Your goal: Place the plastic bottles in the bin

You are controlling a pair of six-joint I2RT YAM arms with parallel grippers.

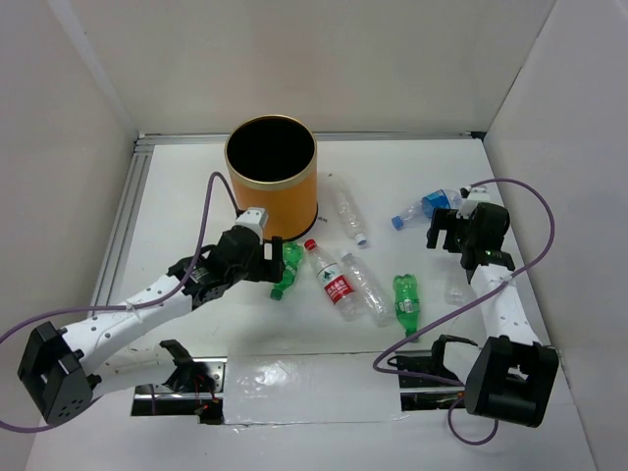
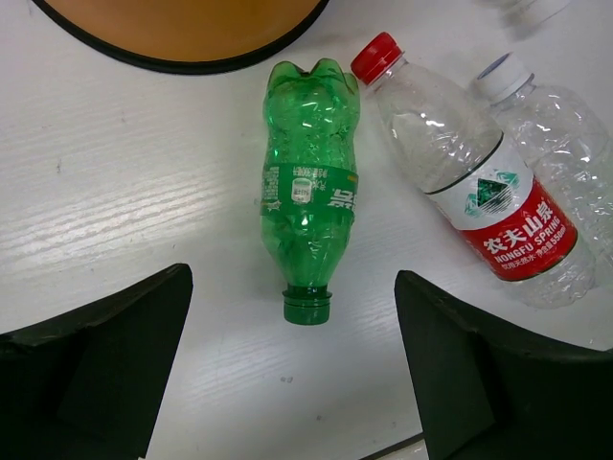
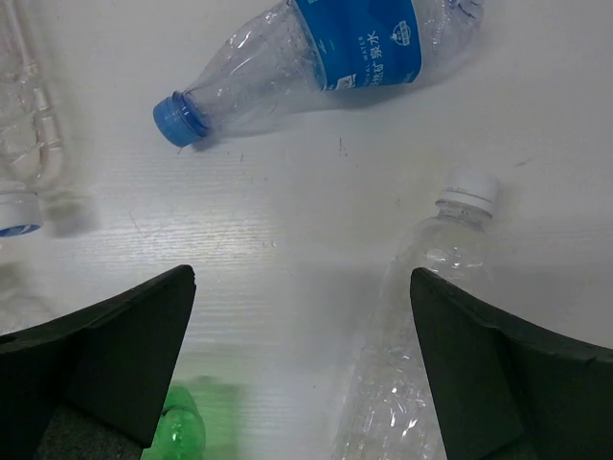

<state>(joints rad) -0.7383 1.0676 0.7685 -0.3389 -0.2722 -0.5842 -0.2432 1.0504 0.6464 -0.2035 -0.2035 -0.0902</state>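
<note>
1. The orange bin (image 1: 272,186) stands upright toward the back of the white worktop (image 1: 177,196), with its black inside facing up.
2. The left claw (image 2: 292,278) is released, its two black fingers spread wide. It hangs over a green bottle (image 2: 308,192) without gripping it.
3. That green bottle lies on its side just in front of the bin. Its base points toward the bin and its neck toward the claw, and from the wrist camera it sits between the two fingers.
4. Just to its right lies the red-capped bottle (image 2: 479,192), with a red-and-white label. The white-capped clear bottle (image 2: 560,134) lies close against its far side.
5. A second green bottle (image 1: 406,299) lies further right, nearer the front edge and apart from that pair.
6. A long clear bottle (image 1: 347,211) lies on its side just right of the bin.
7. The right claw (image 3: 302,278) is released as well, fingers wide and grasping nothing, over the right side of the worktop.
8. The blue-capped bottle (image 3: 326,48) lies on its side just beyond that claw. A crumpled clear bottle (image 3: 421,326) with a white cap lies beside one of its fingers.
9. Every bottle I can see rests on the worktop, outside the bin.
</note>
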